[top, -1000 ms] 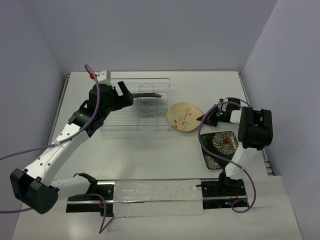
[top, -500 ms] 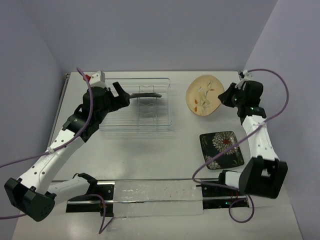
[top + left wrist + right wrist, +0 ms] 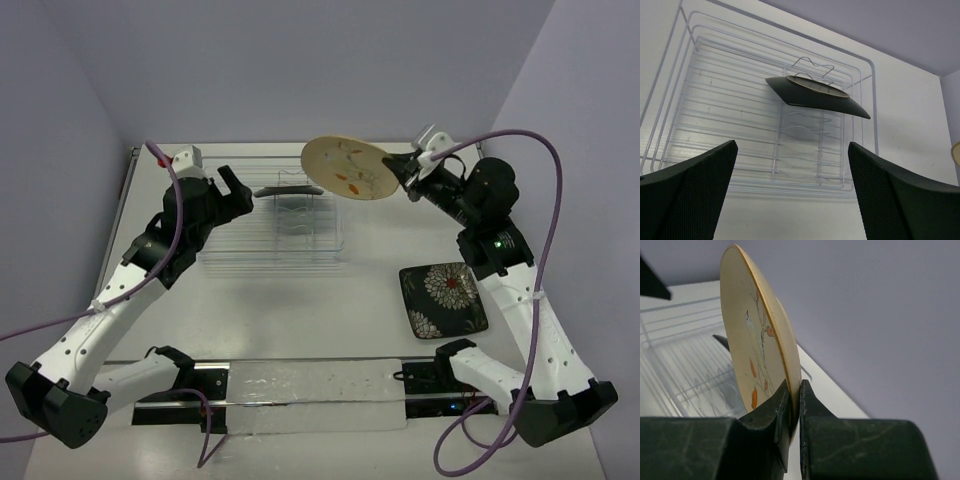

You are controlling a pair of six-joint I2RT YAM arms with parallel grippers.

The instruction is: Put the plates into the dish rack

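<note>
- Near the rack's [image 3: 240,240] right end, your right end effector [image 3: 407,171] is clamped on the cream plate's [image 3: 345,168] rim, mid-carry.
- Your left end effector [image 3: 238,190]: apart, empty.
- Next: lower it upright between free prongs.

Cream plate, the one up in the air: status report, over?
Right pincer shut on cream plate, aloft near dish rack. Left pincer open at rack's left side. Dark plate slotted; nothing seen blocking.
</note>
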